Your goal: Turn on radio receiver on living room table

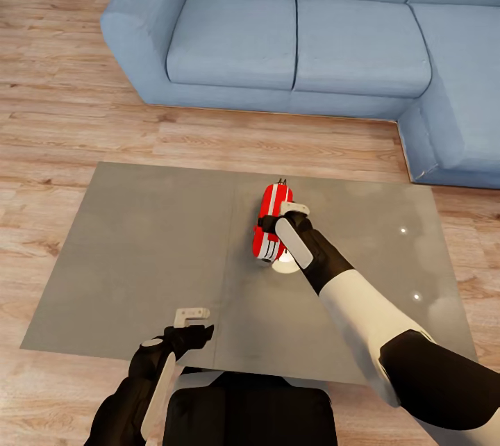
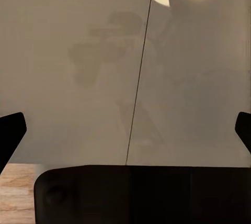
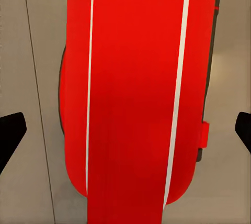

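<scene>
Hovering directly over the radio receiver, the right claw is spread wide — fingers straddling the red body, positioned to press its switch. Radio lies flat mid-desk. Left claw — also wide — idles near the desk's front edge.

No legible text, labels, brand marks, numbers or signs appear; the radio receiver, at frame centre, bears only plain white stripes.
</scene>
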